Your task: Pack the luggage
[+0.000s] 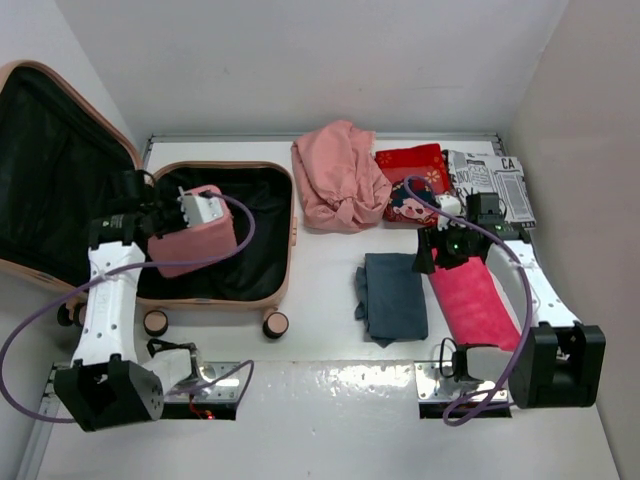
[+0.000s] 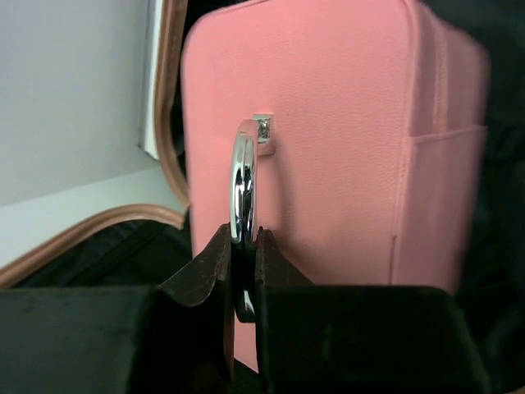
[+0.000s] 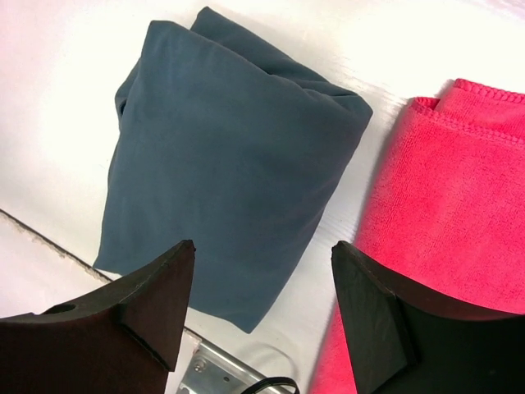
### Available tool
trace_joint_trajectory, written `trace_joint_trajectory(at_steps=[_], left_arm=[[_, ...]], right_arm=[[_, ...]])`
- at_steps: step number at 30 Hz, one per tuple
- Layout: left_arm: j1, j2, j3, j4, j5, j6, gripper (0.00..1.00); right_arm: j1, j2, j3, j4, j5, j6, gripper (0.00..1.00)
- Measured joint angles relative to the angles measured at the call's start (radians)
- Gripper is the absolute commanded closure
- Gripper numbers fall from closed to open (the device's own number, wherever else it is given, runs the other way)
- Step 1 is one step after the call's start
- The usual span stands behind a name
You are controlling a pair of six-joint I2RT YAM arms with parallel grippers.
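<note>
The left arm (image 1: 105, 300) rises from its base at the near left and bends right at the wrist, so the left gripper (image 2: 244, 250) points rightward. Its jaws are pinched tight on a metal ring handle (image 2: 244, 176). The right arm (image 1: 540, 285) stretches from its base at the near right toward the far left, with the wrist bent downward. The right gripper (image 3: 262, 275) hangs with its jaws spread wide, holding nothing.
</note>
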Motion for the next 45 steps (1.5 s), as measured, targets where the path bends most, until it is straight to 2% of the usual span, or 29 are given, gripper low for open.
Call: trace_joint_trajectory(at_steps=[6,8,11,18,28,34,35,36,38,39,40,42,45], left_arm=[[0.165,0.009,0.0,-0.062,0.166,0.341,1.0],[0.197,0.022,0.0,-0.106,0.206,0.472,1.0],[0.221,0.06,0.003,-0.185,0.245,0.581,1.0],[0.307,0.107,-0.005,-0.353,0.276,0.666,1.0],[0.398,0.014,-0.144,-0.291,0.336,0.731,1.0],[0.409,-0.04,-0.228,-0.212,0.36,0.745,1.0],[0.41,-0.041,-0.23,-0.208,0.361,0.745,0.97],[0.412,-0.04,-0.231,-0.206,0.362,0.745,0.87],[0.413,-0.039,-0.227,-0.21,0.36,0.745,0.79],[0.414,-0.035,-0.222,-0.217,0.356,0.745,0.37],[0.417,-0.031,-0.215,-0.216,0.357,0.745,0.3],[0.421,-0.024,-0.165,-0.204,0.348,0.745,0.27],[0.433,-0.022,-0.148,-0.225,0.333,0.744,0.27]], right_arm=[[0.002,0.023,0.0,0.0,0.0,0.0,0.33],[0.002,0.027,0.0,0.0,0.001,0.0,0.33],[0.002,0.032,0.0,0.0,0.001,-0.001,0.33],[0.002,0.035,0.0,0.0,0.001,-0.001,0.33],[0.002,0.035,0.0,-0.004,0.004,-0.012,0.33],[0.002,0.044,0.002,-0.005,0.002,-0.012,0.33],[0.002,0.046,0.004,-0.008,0.002,-0.012,0.33],[0.002,0.048,0.007,-0.01,0.002,-0.012,0.33],[0.002,0.05,0.014,-0.011,0.002,-0.013,0.33],[0.002,0.05,0.016,-0.011,0.002,-0.013,0.31],[0.002,0.05,0.019,-0.011,0.002,-0.013,0.31],[0.002,0.05,0.021,-0.011,0.002,-0.015,0.31],[0.002,0.05,0.022,-0.011,0.002,-0.015,0.31]])
